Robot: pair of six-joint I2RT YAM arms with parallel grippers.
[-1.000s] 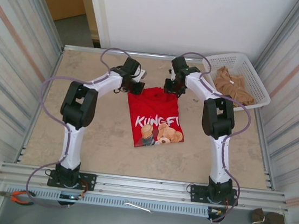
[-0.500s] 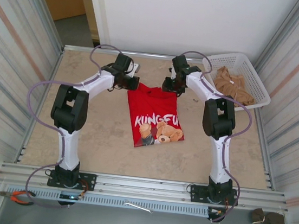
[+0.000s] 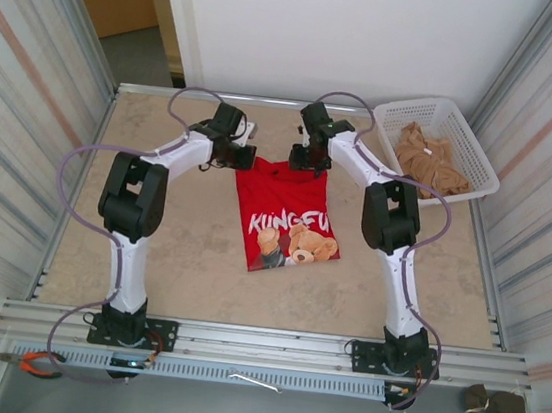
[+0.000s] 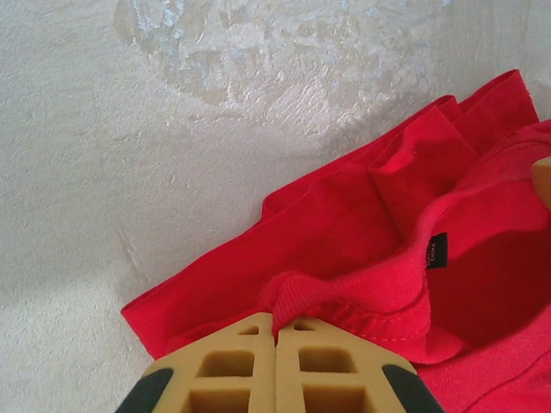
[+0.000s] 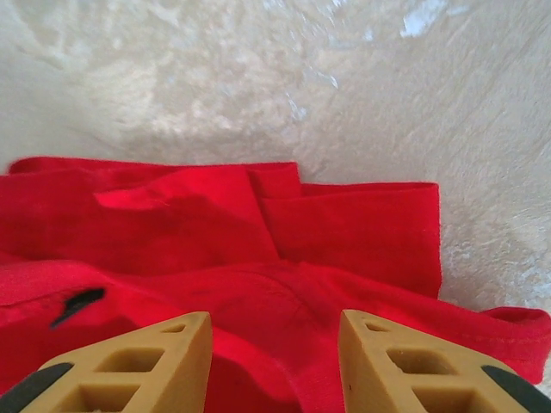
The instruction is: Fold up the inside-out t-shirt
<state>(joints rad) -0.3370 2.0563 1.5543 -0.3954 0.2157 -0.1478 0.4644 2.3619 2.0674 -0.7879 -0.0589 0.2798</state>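
The left gripper's (image 4: 275, 320) jaws are pressing flat together, pinching a raised ridge of the red t-shirt's (image 3: 290, 218) ribbed neckline at their tips. A small black label (image 4: 436, 249) is sitting on that neckline just beside the pinch. The right gripper's (image 5: 275, 331) jaws are standing apart, hanging over the red cloth with nothing clamped between them; folded layers of the shirt are lying just beyond them. In the top view both grippers are meeting the shirt's far edge, left at its far-left corner, right at its far-right corner. The shirt is lying on the table (image 3: 150, 251) between the two arms, its bear print (image 3: 296, 244) facing up. A white basket (image 3: 480, 141) holding tan cloth (image 3: 428, 160) is sitting at the table's far-right corner.
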